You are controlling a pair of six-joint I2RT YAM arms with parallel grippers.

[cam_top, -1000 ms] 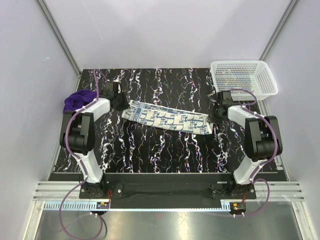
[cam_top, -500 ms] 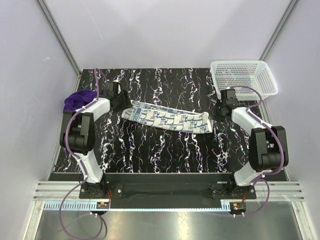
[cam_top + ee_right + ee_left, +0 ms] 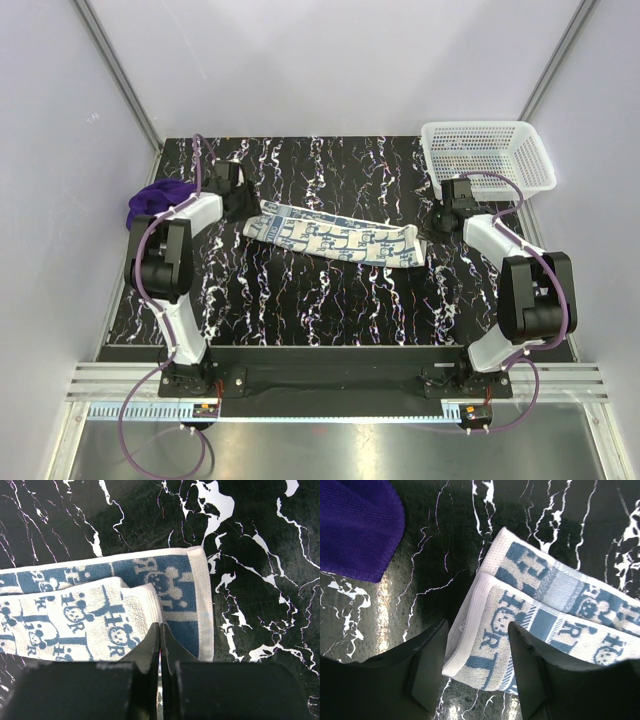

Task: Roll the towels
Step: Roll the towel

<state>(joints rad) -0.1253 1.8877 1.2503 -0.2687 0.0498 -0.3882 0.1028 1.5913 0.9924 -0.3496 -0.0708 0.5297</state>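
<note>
One crumpled purple towel (image 3: 155, 200), one long folded blue-printed towel (image 3: 335, 238)

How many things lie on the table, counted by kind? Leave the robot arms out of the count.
Towels: 2, the purple towel and the patterned towel
Baskets: 1, the white basket
Total: 3

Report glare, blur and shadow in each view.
Left wrist: glare streaks the table below the purple towel; the left pincer is dark and soft. Right wrist: even light, patterned towel sharp, right pincer blurred. Top: diffuse light, faint shadows only.
</note>
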